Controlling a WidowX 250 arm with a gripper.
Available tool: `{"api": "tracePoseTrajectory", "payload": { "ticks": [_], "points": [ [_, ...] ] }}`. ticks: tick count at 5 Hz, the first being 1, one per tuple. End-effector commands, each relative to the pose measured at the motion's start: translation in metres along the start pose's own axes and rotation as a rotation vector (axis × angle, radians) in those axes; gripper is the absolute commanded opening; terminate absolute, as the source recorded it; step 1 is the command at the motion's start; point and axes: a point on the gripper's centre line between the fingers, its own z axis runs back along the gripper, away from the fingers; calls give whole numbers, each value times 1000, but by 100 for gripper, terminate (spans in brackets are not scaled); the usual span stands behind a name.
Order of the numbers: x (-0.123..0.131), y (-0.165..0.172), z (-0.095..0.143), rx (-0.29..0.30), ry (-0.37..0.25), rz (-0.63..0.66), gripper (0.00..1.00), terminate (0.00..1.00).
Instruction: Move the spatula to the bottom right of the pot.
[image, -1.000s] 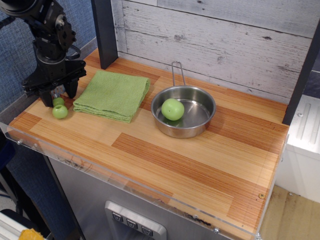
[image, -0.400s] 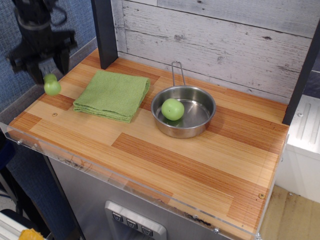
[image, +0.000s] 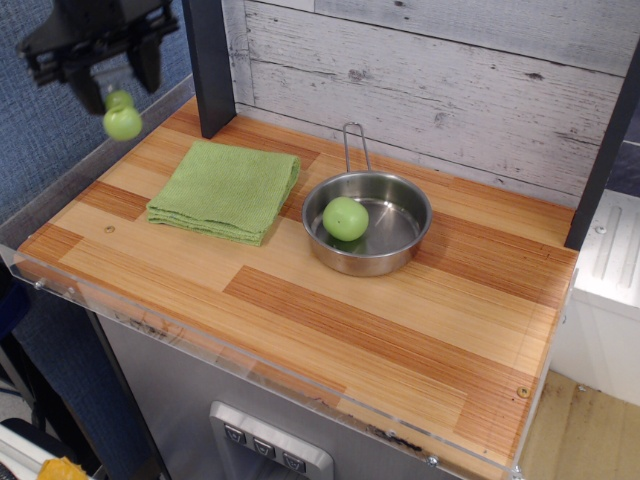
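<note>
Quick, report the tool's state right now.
Tool: closed on the spatula, held in the air above the counter's left end.

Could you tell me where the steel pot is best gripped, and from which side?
Probably the pot's thin wire loop handle, taken from above: it juts from the far rim toward the wall, while the round bowl looks too wide.

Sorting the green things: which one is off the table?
The spatula, hanging from the gripper at upper left. The green ball sits in the pot; the green cloth lies flat.

Tool (image: 112, 78) raised spatula (image: 121, 116) higher above table corner
</note>
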Motion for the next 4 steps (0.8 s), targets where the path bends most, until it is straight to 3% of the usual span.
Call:
{"api": "tracePoseTrajectory", "payload": {
  "ticks": [1,4],
  "points": [
    [-39,-17,56,-102,-27,-106,0,0],
    [-138,-52,96,-198,17,-351,0,0]
  ]
}}
